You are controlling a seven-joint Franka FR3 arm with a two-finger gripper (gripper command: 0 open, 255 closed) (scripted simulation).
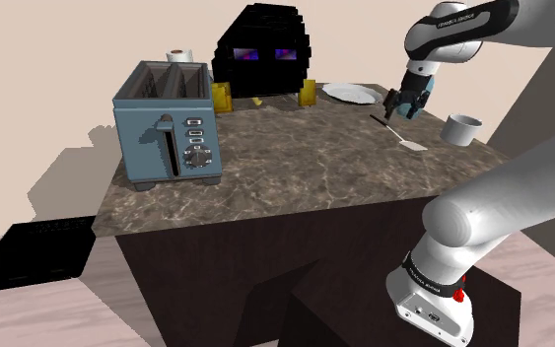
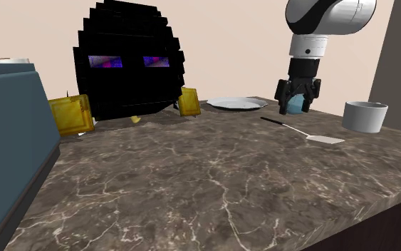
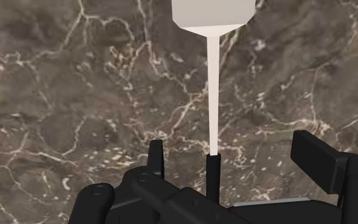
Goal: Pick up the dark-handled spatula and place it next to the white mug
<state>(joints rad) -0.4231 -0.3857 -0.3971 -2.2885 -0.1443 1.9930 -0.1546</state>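
The spatula lies flat on the marble counter, its pale blade toward the white mug and its thin dark handle pointing away from it. My gripper hovers open just above the handle end. In the wrist view the dark handle lies between my fingers, neither touching it, and the pale shaft runs to the blade. In the second exterior view the gripper hangs behind the spatula, with the mug to its right.
A white plate lies at the counter's back, near my gripper. A black blocky figure with yellow blocks stands at the back. A blue toaster occupies the shoulder view's left. A black flat object lies on the floor.
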